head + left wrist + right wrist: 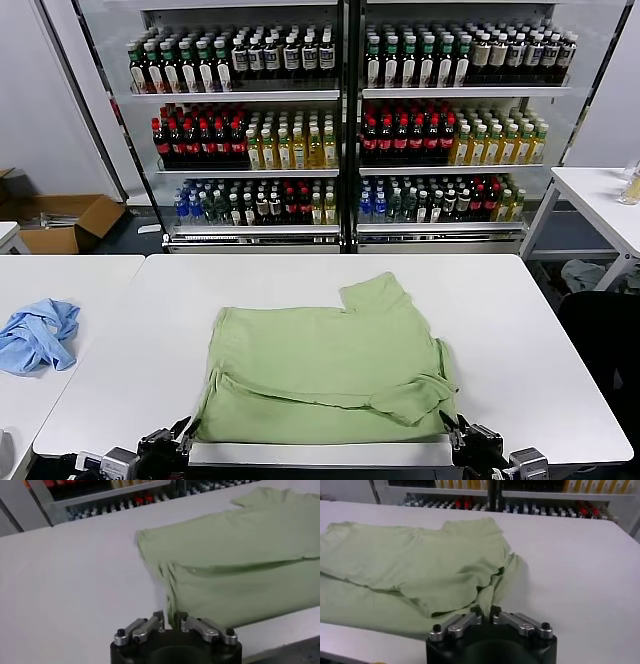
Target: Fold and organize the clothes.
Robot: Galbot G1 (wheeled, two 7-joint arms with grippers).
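Both my grippers sit at the near edge of a white table, one at each near corner of a half-folded green shirt.

The shirt [325,375] lies flat just ahead of my left gripper [165,445] and my right gripper [478,440]. In each wrist view the fingertips stand almost together with a thin sliver of hem between them, so I cannot tell whether either has let go. If cloth is snagged as I pull away, the hem may drag and undo the fold. The right wrist view shows a sleeve bunched beside my right gripper. Only the head view shows a light blue garment [38,335], well off to my left on another table [30,400].
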